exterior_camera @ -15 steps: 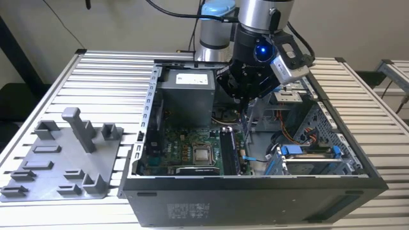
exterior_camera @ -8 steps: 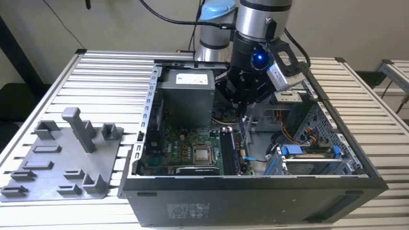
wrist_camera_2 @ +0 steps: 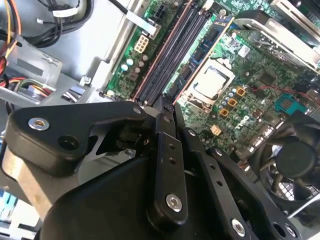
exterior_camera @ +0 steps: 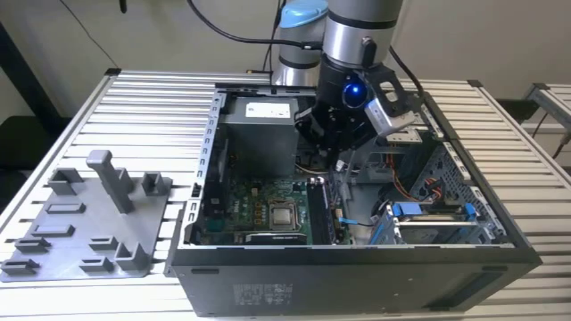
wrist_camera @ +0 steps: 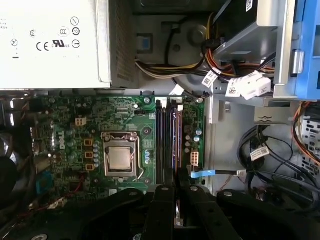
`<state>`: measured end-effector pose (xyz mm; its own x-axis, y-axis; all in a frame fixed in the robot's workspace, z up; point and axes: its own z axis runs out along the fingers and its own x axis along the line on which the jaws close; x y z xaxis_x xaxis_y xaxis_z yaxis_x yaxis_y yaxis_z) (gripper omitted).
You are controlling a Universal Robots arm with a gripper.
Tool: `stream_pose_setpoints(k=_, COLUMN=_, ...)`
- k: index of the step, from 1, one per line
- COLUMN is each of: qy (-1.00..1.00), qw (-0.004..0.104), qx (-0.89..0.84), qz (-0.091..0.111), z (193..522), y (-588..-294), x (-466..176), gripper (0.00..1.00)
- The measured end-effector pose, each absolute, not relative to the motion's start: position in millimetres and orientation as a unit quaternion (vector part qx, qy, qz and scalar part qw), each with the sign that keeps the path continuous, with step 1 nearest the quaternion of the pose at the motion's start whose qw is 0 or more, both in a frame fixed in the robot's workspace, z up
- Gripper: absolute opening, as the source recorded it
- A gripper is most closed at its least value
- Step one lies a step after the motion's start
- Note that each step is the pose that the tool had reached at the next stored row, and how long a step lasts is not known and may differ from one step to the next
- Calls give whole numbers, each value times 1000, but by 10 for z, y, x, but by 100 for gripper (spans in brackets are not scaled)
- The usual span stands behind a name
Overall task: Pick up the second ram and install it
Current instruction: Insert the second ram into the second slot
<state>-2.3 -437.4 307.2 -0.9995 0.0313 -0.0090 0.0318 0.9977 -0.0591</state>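
Observation:
My gripper (exterior_camera: 341, 160) hangs inside the open computer case (exterior_camera: 357, 267), just above the motherboard's memory slots (exterior_camera: 321, 210). In both wrist views its black fingers (wrist_camera: 162, 205) stand nearly together over the long dark slots (wrist_camera: 167, 140) (wrist_camera_2: 172, 55). A thin dark strip, the second ram (wrist_camera: 176, 199), is pinched edge-on between them, in line with the slots. The gripper (wrist_camera: 176, 192) (wrist_camera_2: 167, 106) is shut on it. The square silver processor chip (wrist_camera: 119, 157) (wrist_camera_2: 212, 82) (exterior_camera: 283, 215) sits beside the slots.
A silver power supply (exterior_camera: 259, 110) fills the case's far end. Cable bundles (wrist_camera: 250, 150) and a blue drive cage (exterior_camera: 428, 214) lie on the exterior view's right. On the slatted table to the case's left lies a grey fixture (exterior_camera: 89, 221). A black fan (wrist_camera_2: 295, 160) sits near the board.

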Motion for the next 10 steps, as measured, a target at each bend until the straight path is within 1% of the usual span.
stream_pose_setpoints(k=10, qy=999, qw=0, qx=16, qz=-30, z=2930, y=-4375, x=-42, gripper=14)
